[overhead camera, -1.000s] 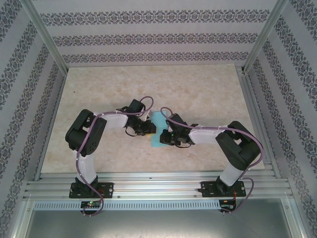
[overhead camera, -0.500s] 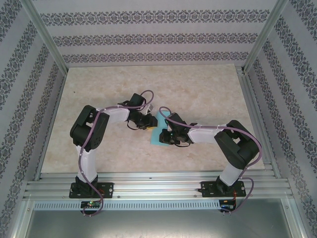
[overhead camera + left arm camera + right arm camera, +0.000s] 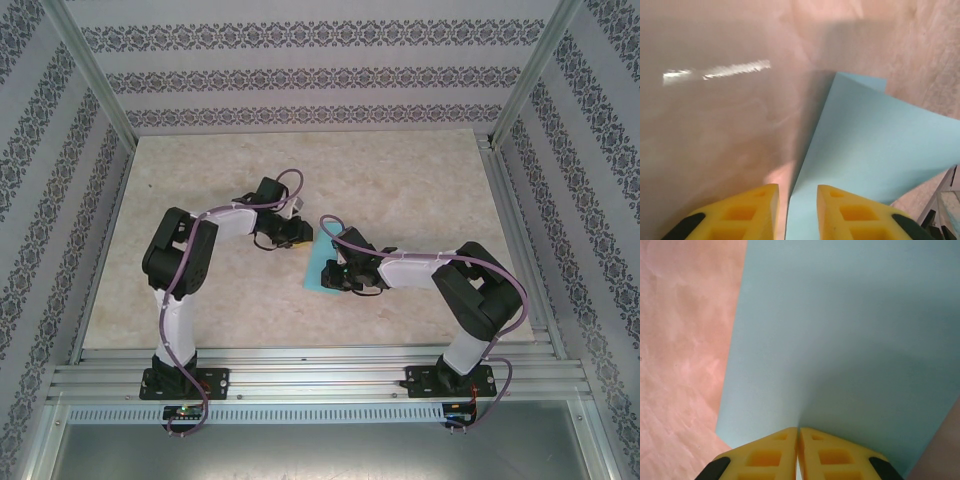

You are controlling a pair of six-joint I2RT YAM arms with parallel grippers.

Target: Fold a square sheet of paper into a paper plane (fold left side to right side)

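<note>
Turquoise sheet (image 3: 318,272) at middle of table (image 3: 400,170), between both grippers, partly lifted and curved | right gripper (image 3: 798,432): fingers pinched tight on sheet's edge | left gripper (image 3: 797,192): jaws slightly apart, sheet's edge in the gap, not clamped

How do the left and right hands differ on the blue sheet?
The right hand has its fingers pressed together, pinching the sheet; the left hand has them apart, the sheet's edge showing in the gap. The left hand is at its far end, the right hand along its right side. Both have yellow fingers.
</note>
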